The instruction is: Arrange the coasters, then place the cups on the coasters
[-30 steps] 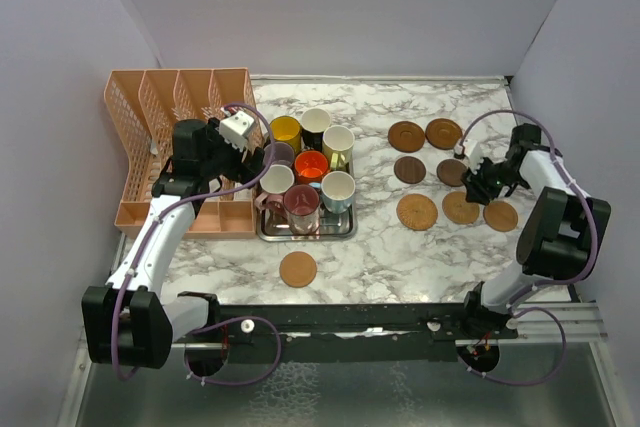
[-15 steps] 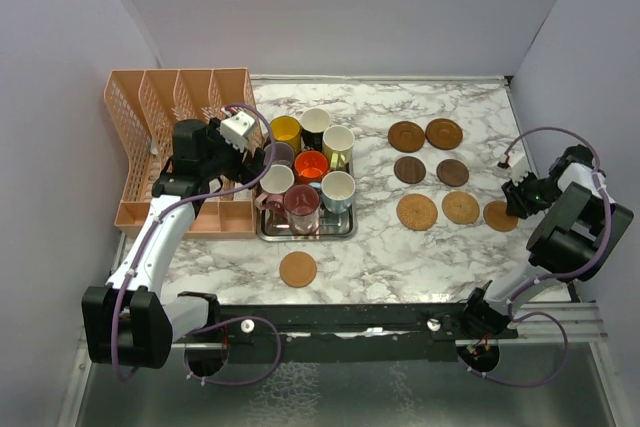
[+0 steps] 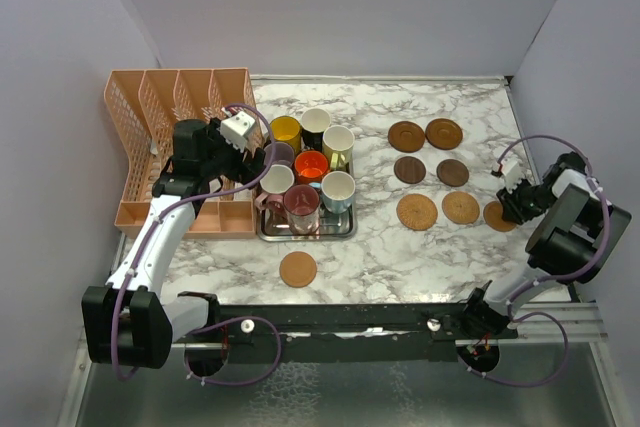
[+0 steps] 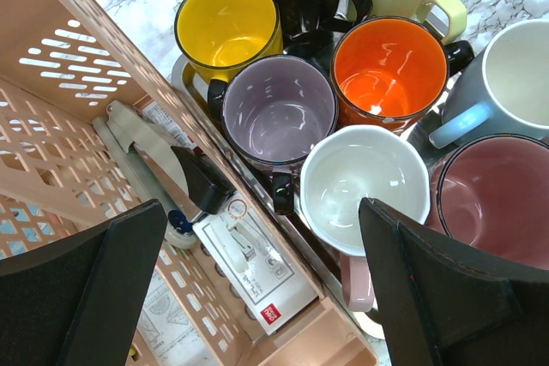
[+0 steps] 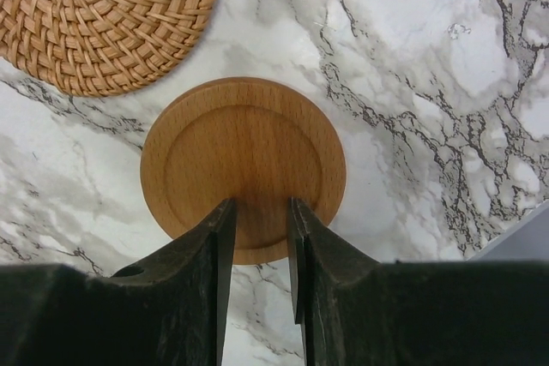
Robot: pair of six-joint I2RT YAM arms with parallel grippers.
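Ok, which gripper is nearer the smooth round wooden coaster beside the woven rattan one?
Right. The right gripper hangs directly over that smooth round wooden coaster, fingertips above its face. The left gripper is far across the table, above the mugs in the steel tray.

We find a table (image 3: 400, 252) topped in white, grey-veined marble pattern. Plain pale lilac panels enclose it on three sides: back wall (image 3: 350, 7), left wall (image 3: 50, 97), right wall (image 3: 590, 57). A black rail (image 3: 350, 319) runs along its near edge, with a grey surface (image 3: 330, 397) below. Lighting is even and shadows are soft.
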